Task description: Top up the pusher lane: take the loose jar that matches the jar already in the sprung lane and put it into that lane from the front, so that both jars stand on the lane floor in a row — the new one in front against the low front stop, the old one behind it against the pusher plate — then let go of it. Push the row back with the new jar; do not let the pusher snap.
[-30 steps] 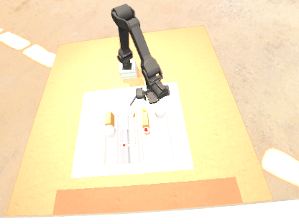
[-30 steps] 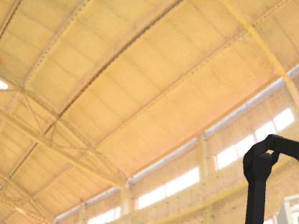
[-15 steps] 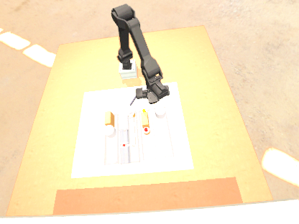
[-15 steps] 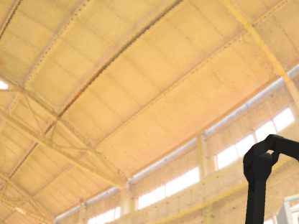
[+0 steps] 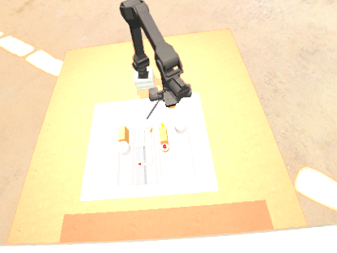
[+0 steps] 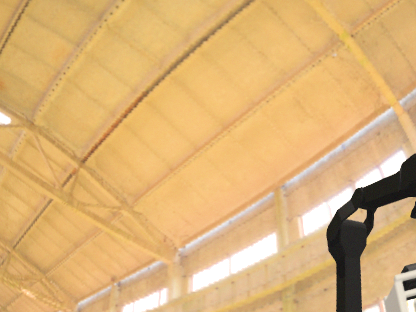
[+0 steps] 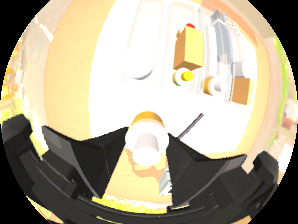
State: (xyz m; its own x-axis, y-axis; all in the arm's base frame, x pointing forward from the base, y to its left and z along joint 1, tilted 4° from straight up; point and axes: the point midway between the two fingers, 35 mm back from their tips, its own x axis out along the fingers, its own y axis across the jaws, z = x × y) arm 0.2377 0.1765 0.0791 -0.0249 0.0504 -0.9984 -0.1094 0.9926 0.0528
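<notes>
Arm (image 5: pixel 151 38): single, dark, six-joint; rises from a base at the far side, upper link reaching forward and down toward the viewer in the top view. In the exterior view only an elbow section (image 6: pixel 350 240) shows at the lower right.

Gripper (image 5: pixel 172 103): pointing downward, low over the work surface. Wrist view shows two dark fingers flanking a pale orange jar (image 7: pixel 147 143), closed on it.

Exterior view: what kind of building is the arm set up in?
Probably a big industrial hall or warehouse. The exterior view shows a high arched roof on trusses and a long band of windows; from the top, a dusty bare floor surrounds the mat.
</notes>
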